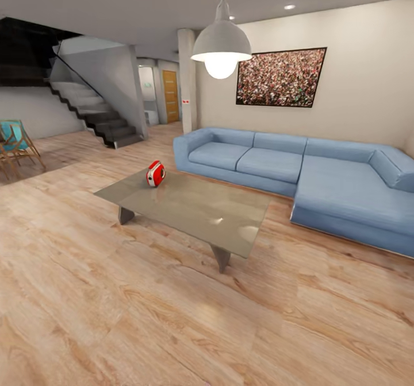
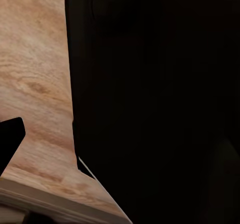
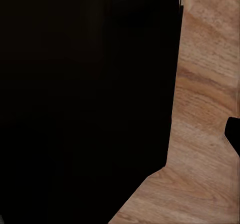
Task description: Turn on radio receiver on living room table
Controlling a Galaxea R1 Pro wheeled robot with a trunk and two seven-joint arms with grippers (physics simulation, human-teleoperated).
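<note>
Radio receiver (image 1: pixel 155 173) near table's (image 1: pixel 190 208) far-left corner, well ahead. Can't tell either hand's state. My risk: base clipping table edge on approach.

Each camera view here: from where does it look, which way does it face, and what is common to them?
Head view: from the robot's head, forward and down into the living room, at the table bearing the radio receiver, sofa behind.
Left wrist view: near the left arm's end, down at the plank floor; a dark robot part blocks most.
Right wrist view: likewise, dark bulk beside floor.
Shared: the wood floor.
</note>
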